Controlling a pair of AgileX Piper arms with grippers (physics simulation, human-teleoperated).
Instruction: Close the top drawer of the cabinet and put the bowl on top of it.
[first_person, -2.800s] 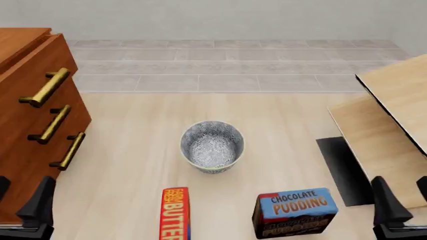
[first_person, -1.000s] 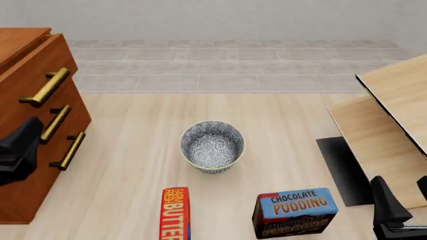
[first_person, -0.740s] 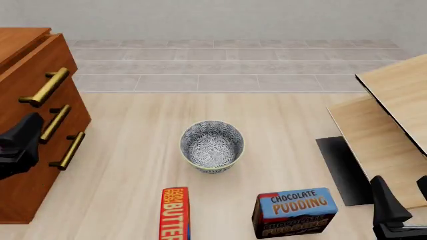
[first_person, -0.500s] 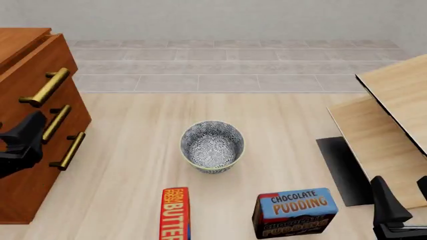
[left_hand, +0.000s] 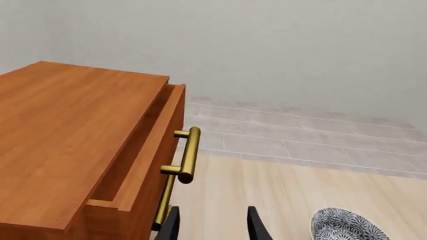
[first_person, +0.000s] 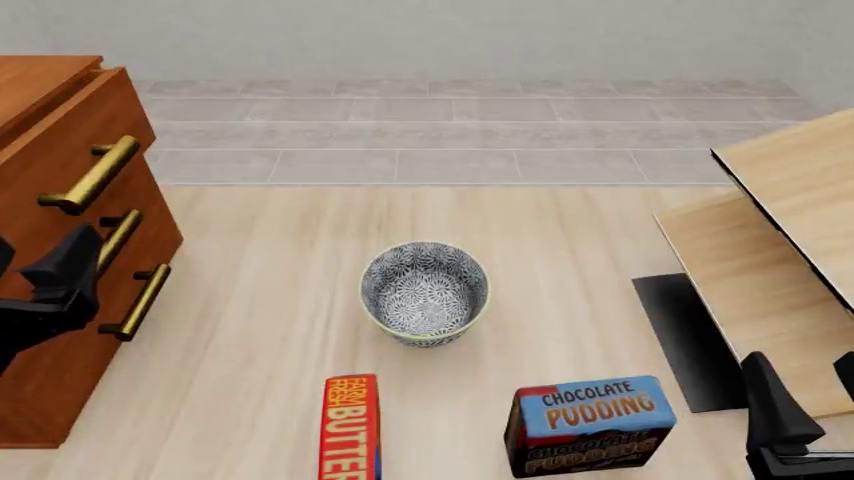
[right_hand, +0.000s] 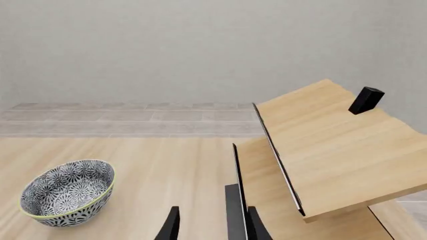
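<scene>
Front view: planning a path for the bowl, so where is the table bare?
Bare: between cabinet and bowl, and from bowl toward the light boards. Crowded: the near edge, with butter box and pudding box.

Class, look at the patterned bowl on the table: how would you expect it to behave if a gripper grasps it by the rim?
The bowl looks rigid and glazed, so probably slippery and breakable. It is deep and stands upright on a narrower base, so a one-sided rim pinch could tip it.

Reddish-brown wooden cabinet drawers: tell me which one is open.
The top drawer, the one with the uppermost brass bar handle, is pulled out, with a gap behind its front; the two lower drawers sit flush.
</scene>
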